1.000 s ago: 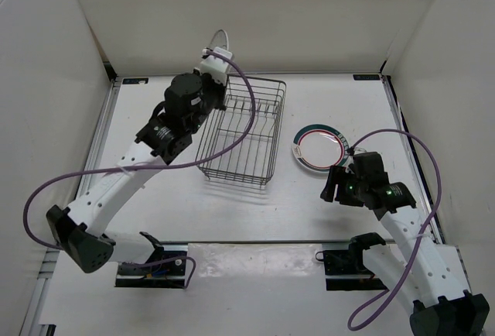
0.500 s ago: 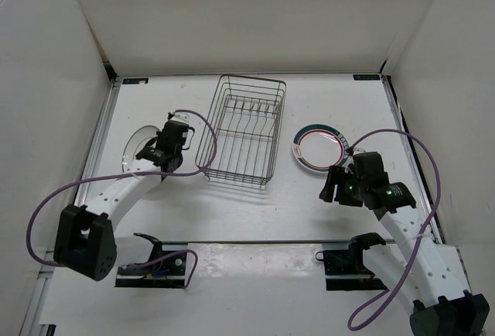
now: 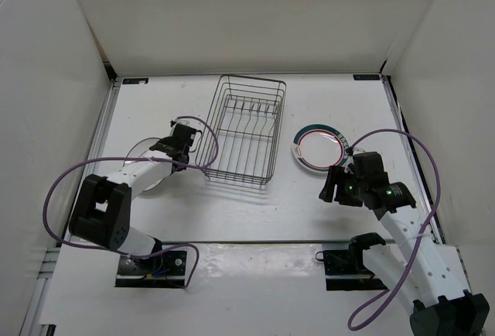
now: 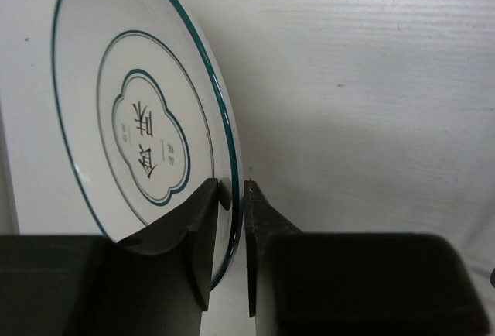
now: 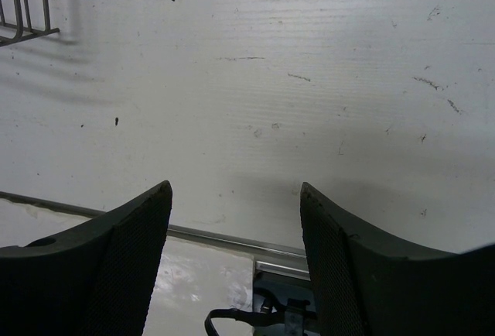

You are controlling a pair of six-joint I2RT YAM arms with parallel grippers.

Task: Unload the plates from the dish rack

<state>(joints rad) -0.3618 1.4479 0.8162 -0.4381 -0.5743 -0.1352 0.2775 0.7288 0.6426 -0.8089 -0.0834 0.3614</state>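
A white plate with a teal rim lies left of the dish rack, partly under my left arm. My left gripper straddles its near rim, jaws only slightly apart, a thin gap beside the rim; it sits at the plate's right edge. Another plate, with teal and pink rings, lies flat right of the rack. My right gripper hovers open below that plate, nothing between its fingers. Only wire tines show inside the rack.
White walls enclose the table on the left, back and right. A metal rail marks the table's near edge under the right gripper. A corner of the rack shows in the right wrist view. Purple cables trail from both arms.
My left arm swung from over the rack down to the left, bringing the teal-rimmed plate onto the table, and its jaws have loosened slightly. The right arm has not moved.
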